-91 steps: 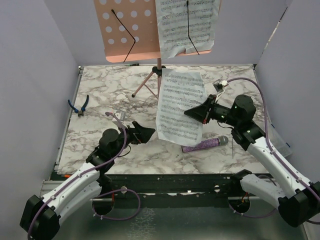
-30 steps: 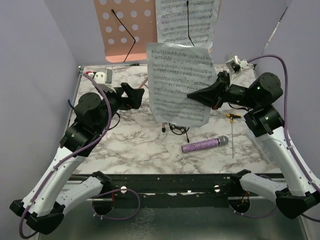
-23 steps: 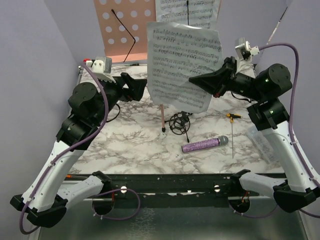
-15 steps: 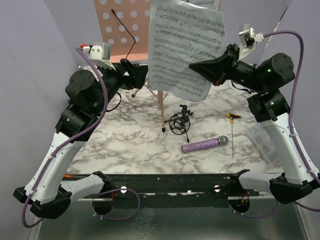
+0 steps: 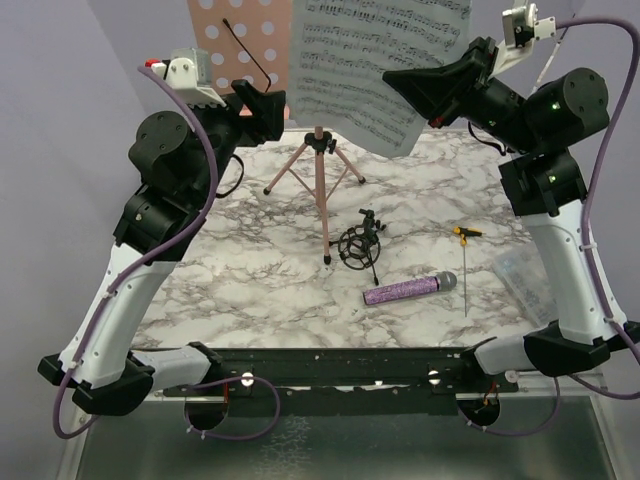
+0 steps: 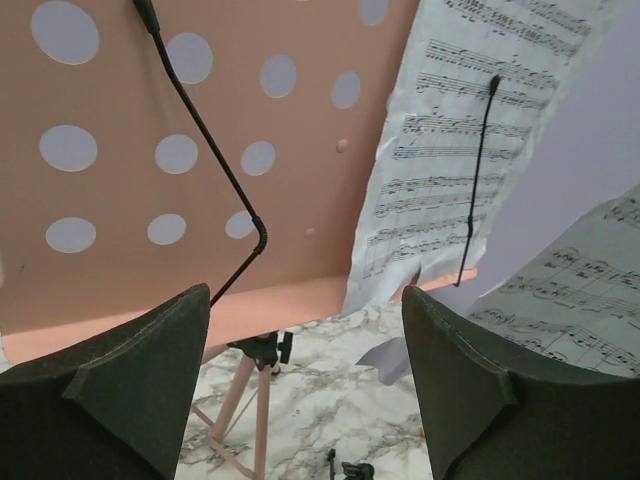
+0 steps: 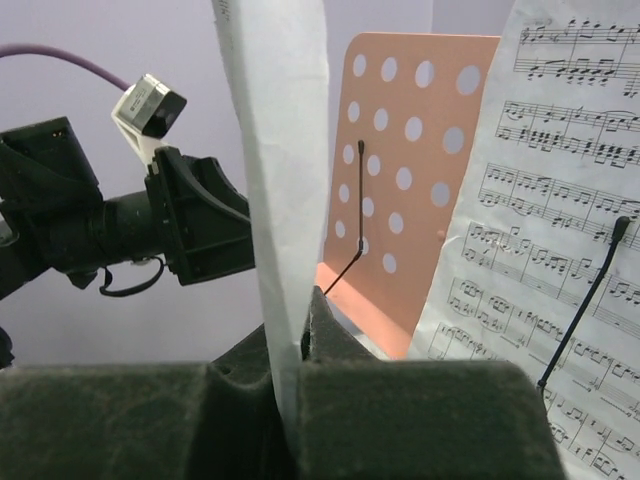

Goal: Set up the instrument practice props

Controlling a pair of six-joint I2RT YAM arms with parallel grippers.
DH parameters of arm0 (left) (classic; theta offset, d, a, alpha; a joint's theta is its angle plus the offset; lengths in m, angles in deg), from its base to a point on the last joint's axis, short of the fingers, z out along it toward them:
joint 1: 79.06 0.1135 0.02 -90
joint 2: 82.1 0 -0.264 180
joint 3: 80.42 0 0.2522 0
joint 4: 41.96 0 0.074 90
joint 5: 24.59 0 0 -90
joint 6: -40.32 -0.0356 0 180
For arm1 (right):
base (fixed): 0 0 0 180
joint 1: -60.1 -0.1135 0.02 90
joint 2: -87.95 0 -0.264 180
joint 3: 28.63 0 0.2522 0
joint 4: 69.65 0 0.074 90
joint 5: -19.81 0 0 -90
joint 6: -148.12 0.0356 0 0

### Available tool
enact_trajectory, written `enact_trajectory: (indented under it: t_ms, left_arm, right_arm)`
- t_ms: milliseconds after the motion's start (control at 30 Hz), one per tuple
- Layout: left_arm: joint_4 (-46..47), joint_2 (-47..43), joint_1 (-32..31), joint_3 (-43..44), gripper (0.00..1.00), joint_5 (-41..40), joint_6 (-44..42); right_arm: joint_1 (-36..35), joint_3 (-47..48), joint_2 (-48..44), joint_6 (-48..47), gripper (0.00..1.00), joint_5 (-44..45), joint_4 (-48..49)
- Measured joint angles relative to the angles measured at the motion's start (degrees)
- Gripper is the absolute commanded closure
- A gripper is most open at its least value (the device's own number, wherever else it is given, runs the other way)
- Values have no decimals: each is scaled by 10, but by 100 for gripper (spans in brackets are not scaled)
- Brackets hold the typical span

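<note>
one sheet-music page [image 5: 345,60] hangs pinched in the right gripper [image 5: 393,76].

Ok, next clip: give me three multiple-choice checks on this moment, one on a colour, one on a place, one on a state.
1. What colour is the music stand?
A) black
B) pink
C) white

2. Where is the microphone?
A) on the stand's ledge
B) seated in the shock-mount
C) lying on the table

3. What is the right hand doing?
A) shut on a sheet-music page
B) hanging open
C) shut on nothing

Answers:
1 B: the perforated panel is pink in both wrist views.
2 C: it lies flat on the marble top, apart from the shock-mount.
3 A: the right wrist view shows the page's edge pinched in it, and the page is held up in front of the stand.
</note>
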Motion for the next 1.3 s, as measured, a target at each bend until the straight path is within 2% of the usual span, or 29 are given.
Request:
enact_trajectory:
  t_ms: [167,300,500,1300]
  left_arm:
    - [-1,37,0,11,24,-23,-10]
    - [0,62,0,20,31,-28,-15]
    - [2,73,1,25,36,-29,-19]
    - [33,87,25,31,68,-24,-19]
  right_arm:
    - [0,36,35,-12,100,20,-17]
    - [0,84,74,-24,100,38,-42]
    - [0,119,104,-28,100,48,-54]
    - [0,120,137,4,100,88,9]
